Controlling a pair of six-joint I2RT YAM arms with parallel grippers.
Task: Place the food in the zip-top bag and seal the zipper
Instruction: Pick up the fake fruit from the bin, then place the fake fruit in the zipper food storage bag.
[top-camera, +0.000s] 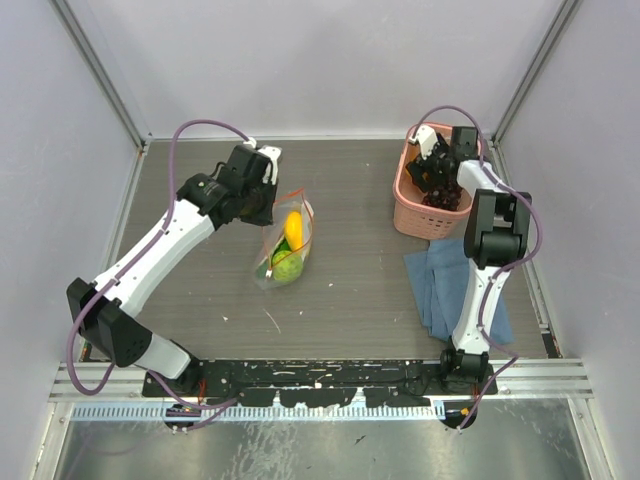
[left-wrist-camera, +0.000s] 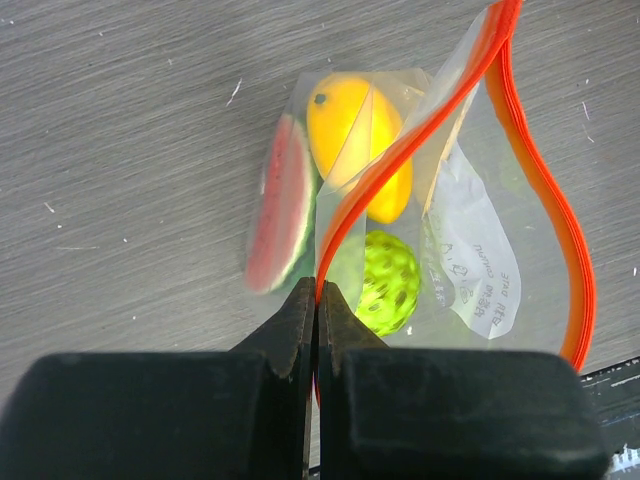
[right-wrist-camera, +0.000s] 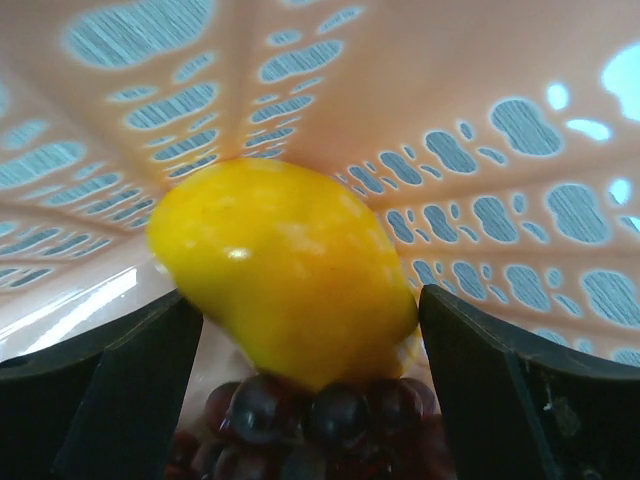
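Observation:
The clear zip-top bag (top-camera: 285, 245) lies mid-table with its mouth open. My left gripper (left-wrist-camera: 318, 290) is shut on the bag's red-orange zipper (left-wrist-camera: 420, 130) and holds that edge up; it also shows in the top view (top-camera: 262, 205). Inside the bag (left-wrist-camera: 470, 260) are an orange-yellow fruit (left-wrist-camera: 345, 130), a green round fruit (left-wrist-camera: 390, 285) and a watermelon slice (left-wrist-camera: 280, 205). My right gripper (right-wrist-camera: 308, 300) is open, down inside the pink basket (top-camera: 420, 215). Its fingers stand on either side of a yellow fruit (right-wrist-camera: 285, 270), which rests beside the dark purple grape bunch (right-wrist-camera: 300, 420).
A folded blue cloth (top-camera: 450, 285) lies in front of the basket, beside the right arm. The basket's perforated pink wall (right-wrist-camera: 480, 130) is close behind the yellow fruit. Grey walls enclose the table on three sides.

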